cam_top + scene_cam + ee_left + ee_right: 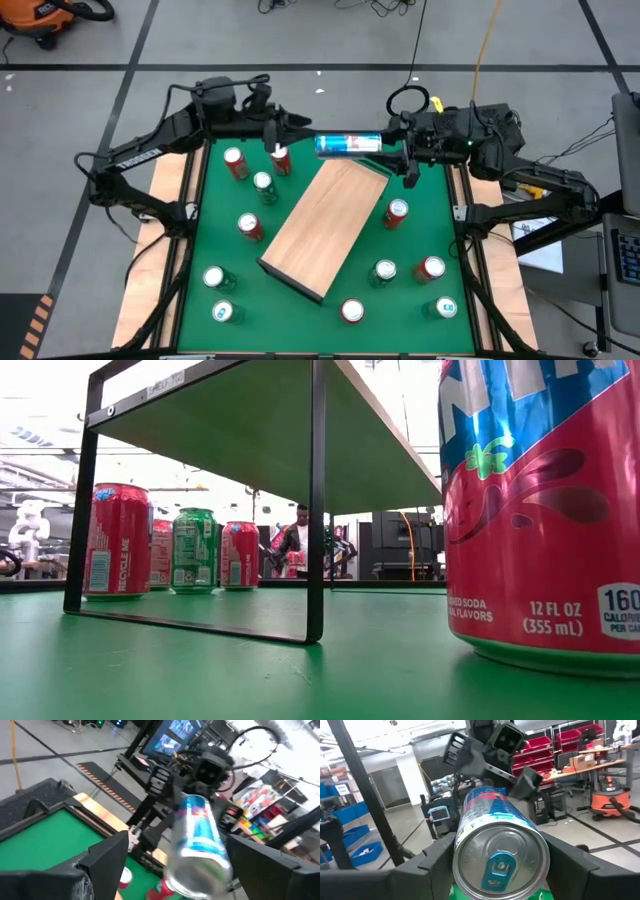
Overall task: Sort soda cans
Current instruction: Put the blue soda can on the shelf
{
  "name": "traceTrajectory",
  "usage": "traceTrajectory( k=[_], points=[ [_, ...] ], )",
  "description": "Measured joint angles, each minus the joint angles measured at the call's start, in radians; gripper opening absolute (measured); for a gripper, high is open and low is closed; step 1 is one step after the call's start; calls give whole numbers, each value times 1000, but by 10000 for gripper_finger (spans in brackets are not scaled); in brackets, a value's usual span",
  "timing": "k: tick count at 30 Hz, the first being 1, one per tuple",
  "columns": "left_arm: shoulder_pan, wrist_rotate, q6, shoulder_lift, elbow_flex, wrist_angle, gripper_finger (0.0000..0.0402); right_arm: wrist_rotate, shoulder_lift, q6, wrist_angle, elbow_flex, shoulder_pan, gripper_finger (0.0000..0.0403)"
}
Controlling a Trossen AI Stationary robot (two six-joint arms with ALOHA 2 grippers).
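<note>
Above the far edge of the green tabletop [300,320], a blue-and-silver metal soda can [349,144] hangs on its side in the air, lengthwise between the two arms. The right claw [392,146] has its two dark fingers pressed on either side of the can near its silver top, so it grips the can at a middling spread. The left claw [277,135] stands at the can's other end, its fingers spread wide with the can's base still just beyond their tips; they do not look closed on it. I judge this to be a hand-over from the right arm to the left, not yet completed.

Below the can, a light wooden shelf board on a black metal frame [325,226] lies slantwise across the middle of the tabletop, and nothing stands on it. The other cans are scattered around it with colours mixed. To its left stand red cans [236,162] at the far side and near the middle, with a green can [265,186] between them, and two more green ones at the near left. To its right are a red can [397,212], a green one, another red one, and a green one at the near right corner; a red one stands at the near edge. No colour groups show yet, so by my reading the sorting has hardly begun and nearly all cans remain to be placed.
</note>
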Motion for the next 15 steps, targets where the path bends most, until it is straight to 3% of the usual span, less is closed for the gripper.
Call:
traceTrajectory(
  k=[8,15],
  points=[
    [-37,33,82,-23,0,-18,338,20,0,15,3,0,-2,234],
    [-87,-6,200,24,-1,2,343,23,0,26,10,0,-2,234]
  ],
)
